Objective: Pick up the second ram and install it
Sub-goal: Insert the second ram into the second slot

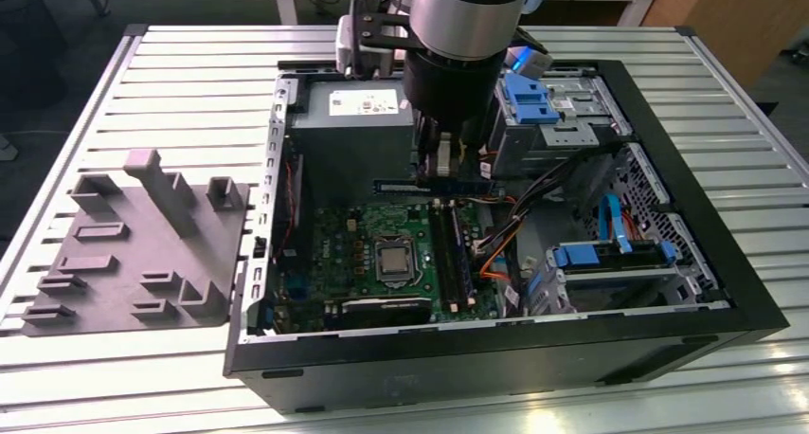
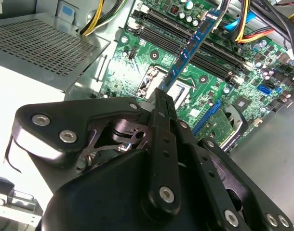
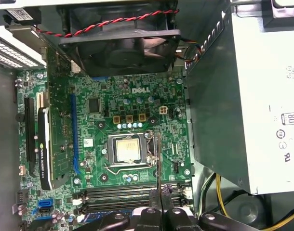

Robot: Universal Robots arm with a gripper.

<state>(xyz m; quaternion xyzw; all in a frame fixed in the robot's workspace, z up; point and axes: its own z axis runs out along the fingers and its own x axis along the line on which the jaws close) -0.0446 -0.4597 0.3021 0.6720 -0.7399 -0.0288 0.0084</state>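
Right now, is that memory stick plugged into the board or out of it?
Out. The RAM stick is clamped between the jaws and hangs in the air over the motherboard, not seated in it.

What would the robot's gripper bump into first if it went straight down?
The gripper's blue memory stick would likely reach the black memory slots on the green motherboard first; depth is unclear.

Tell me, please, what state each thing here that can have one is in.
RAM stick: held by the gripper above the motherboard, not seated.
gripper: shut on the RAM stick.
computer case: lying on its side, open.
CPU: uncovered.
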